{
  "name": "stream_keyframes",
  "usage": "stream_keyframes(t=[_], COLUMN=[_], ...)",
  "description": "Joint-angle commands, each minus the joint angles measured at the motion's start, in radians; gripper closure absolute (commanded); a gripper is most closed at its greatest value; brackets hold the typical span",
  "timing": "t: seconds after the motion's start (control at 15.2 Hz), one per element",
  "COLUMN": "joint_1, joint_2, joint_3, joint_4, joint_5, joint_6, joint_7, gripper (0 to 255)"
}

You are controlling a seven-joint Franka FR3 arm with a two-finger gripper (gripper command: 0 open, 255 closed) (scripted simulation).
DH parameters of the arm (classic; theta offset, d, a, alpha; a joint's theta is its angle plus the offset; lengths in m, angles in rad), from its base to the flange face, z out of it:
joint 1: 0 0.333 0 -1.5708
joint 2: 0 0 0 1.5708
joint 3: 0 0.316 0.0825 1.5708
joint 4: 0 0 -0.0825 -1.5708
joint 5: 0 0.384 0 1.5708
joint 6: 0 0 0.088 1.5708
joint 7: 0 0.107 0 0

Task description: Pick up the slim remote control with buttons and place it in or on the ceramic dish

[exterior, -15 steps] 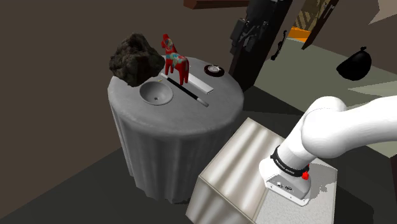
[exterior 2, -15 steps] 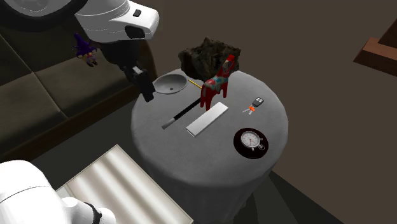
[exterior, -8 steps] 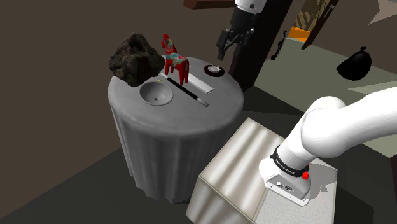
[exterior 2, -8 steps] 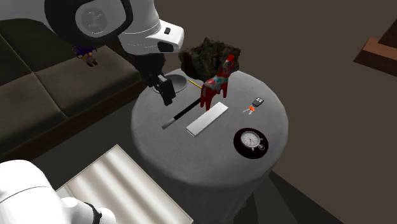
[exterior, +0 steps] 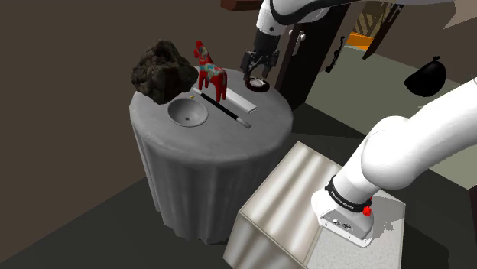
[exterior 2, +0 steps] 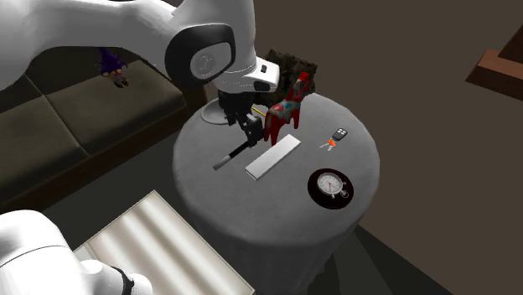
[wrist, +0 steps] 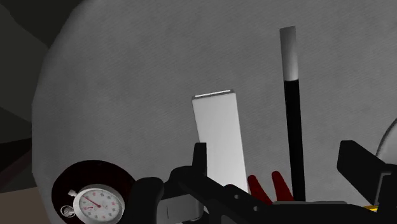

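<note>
The slim remote [exterior: 241,100] [exterior 2: 274,157] [wrist: 221,137] is a flat pale grey bar lying on the round cloth-covered table [exterior: 229,141], beside the red horse. The dish [exterior: 188,113] is a shallow grey bowl near the dark rock. My black gripper [exterior: 254,67] [exterior 2: 250,130] [wrist: 280,162] hangs open above the table with nothing between its fingers. In the wrist view the remote and the black wand lie below, between the two spread fingers [wrist: 199,156]. In the second exterior view the arm covers most of the dish.
A red horse figurine [exterior: 209,71] [exterior 2: 285,109] and a dark rock [exterior: 162,70] stand behind the remote. A black wand [exterior: 225,111] [wrist: 291,108] lies parallel to it. Also on the table are a stopwatch [exterior 2: 332,186] [wrist: 95,197] and a key fob [exterior 2: 339,136].
The arm has swung in over the table. The gripper moved from beside the table's edge to above the wand and remote by the horse, staying open.
</note>
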Motion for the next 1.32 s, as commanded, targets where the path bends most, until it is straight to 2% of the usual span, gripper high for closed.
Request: stream_keyframes(t=[0.0,0.66,1.25], joint_1=[-0.003,-0.023,-0.023], joint_2=[0.084,0.458,0.515], joint_3=[-0.008,-0.035,-0.032], joint_4=[0.027,0.222,0.185], joint_5=[0.002,0.031,0.041], joint_6=[0.050,0.183,0.277], joint_7=[-0.007,-0.039,-0.046], gripper=[0,0,0])
